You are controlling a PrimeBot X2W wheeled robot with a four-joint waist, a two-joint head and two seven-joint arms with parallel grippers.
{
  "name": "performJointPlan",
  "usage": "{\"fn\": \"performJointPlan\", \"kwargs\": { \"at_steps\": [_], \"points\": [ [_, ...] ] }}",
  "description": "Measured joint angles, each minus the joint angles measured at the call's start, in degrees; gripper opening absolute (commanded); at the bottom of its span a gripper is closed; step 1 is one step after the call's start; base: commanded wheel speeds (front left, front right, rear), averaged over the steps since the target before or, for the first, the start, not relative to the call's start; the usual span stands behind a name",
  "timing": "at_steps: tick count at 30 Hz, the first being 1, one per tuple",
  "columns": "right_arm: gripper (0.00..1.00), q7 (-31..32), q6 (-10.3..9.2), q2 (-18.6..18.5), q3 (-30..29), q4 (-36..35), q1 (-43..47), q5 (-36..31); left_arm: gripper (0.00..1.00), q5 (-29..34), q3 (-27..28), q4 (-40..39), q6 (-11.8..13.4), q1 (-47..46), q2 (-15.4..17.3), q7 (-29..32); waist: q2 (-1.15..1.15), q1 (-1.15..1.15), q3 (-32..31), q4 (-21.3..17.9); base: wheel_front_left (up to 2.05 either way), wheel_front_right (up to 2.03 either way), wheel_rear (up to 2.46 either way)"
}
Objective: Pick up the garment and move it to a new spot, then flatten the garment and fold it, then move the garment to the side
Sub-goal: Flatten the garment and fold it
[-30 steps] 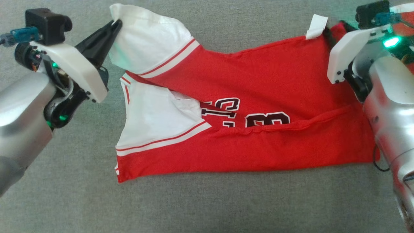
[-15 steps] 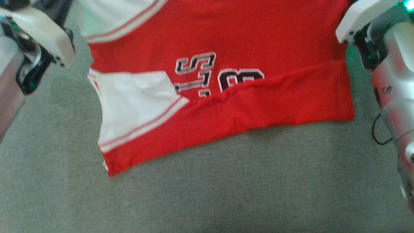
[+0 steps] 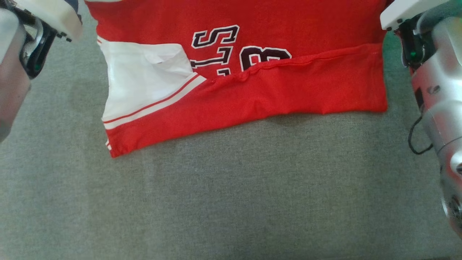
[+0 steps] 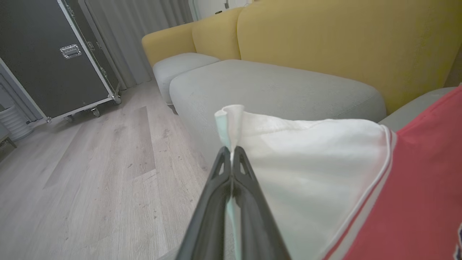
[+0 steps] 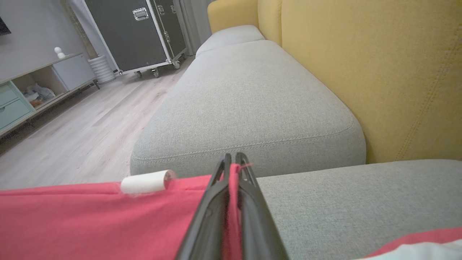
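You have both grippers clamped on the garment (image 3: 252,90). In the left wrist view the left gripper (image 4: 231,154) rises from the bottom centre, its fingers pressed tight on a fold of the white sleeve (image 4: 306,169), with a tuft of cloth poking above the tips. In the right wrist view the right gripper (image 5: 232,159) is pinched the same way on a red edge of the garment, and a small rolled white tag (image 5: 146,181) sits just to its left. In the head view the garment spans the upper half of the frame and runs off the top. A folded-up band of red covers the bottom of the dark lettering (image 3: 231,47). Its lower edge hangs over the grey cushion (image 3: 231,202); you cannot tell whether it touches. Behind, at the top of the left wrist view, stands the yellow backrest (image 4: 343,47), with the wood floor (image 4: 90,173) and a black case (image 4: 47,61) at the left.
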Motion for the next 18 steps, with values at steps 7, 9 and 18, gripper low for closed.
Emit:
{"fn": "performJointPlan", "kwargs": {
  "at_steps": [7,9,18],
  "points": [
    [0.0,1.0,0.0,-0.6,2.8,0.5,2.1,2.3,0.0,-5.9,-0.1,-5.3,-0.5,7.1,1.0,0.9,0.0,-0.01,-2.6,1.1,0.0,0.0,0.0],
    [0.0,2.3,0.0,-1.3,4.0,0.7,3.7,2.9,0.0,-9.9,-2.1,-10.3,-0.5,9.7,2.4,2.6,0.0,-0.01,-3.5,1.4,0.0,0.0,0.0],
    [0.0,10.1,0.0,-4.2,10.5,-2.0,10.9,8.0,0.0,-17.6,-7.3,-23.9,-0.5,12.8,13.3,9.1,0.0,-0.01,-7.5,2.1,0.0,0.0,0.0]
  ]
}}
